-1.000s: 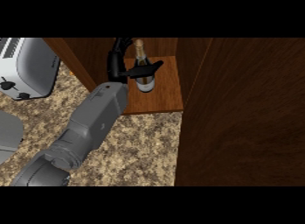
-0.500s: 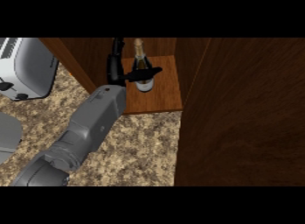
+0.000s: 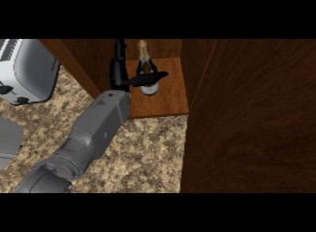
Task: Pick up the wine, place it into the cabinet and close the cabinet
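The dark glass wine bottle (image 3: 146, 72) with a gold foil neck and a pale label, its writing too small to read, stands upright on the brown wooden cabinet shelf (image 3: 165, 102). The left black hand (image 3: 130, 79) is open beside the bottle. A shiny metal toaster (image 3: 21, 68) sits on the speckled granite counter (image 3: 143, 154).

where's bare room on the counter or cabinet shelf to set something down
Free: the speckled counter between the forearm and the dark cabinet door, and the shelf in front of the wine. Crowded: the shelf's back, where the left robot hand is open beside the bottle, and the counter by the toaster.
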### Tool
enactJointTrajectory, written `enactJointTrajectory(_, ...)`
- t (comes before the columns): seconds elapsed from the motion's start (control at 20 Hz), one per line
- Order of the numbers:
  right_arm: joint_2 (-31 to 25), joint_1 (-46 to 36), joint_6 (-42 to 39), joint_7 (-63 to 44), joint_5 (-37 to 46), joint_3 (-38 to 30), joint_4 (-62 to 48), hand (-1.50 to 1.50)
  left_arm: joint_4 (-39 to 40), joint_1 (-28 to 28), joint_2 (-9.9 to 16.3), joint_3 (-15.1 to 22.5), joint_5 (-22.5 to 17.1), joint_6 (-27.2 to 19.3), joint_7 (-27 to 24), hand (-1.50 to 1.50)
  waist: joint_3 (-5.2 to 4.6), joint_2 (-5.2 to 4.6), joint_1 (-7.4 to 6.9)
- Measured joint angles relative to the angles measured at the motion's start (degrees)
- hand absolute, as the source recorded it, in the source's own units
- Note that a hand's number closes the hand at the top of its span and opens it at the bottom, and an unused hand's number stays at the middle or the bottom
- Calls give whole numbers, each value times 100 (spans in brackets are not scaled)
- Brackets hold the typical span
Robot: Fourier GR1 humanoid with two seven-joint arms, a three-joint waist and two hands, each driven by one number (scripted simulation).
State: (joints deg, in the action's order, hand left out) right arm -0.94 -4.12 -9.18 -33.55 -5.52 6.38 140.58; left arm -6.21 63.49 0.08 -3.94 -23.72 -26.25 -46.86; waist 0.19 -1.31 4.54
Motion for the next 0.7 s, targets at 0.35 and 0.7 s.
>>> enactJointTrajectory(0.35,30,-23,13,-61,-7,67,-3,-150,-14,-16,-11,8,79,326,-107,-150,-8,-2,-13)
enactJointTrajectory(0.7,83,-68,180,-63,32,258,-34,-150,27,-11,-16,86,155,700,-107,-150,-18,-2,-33)
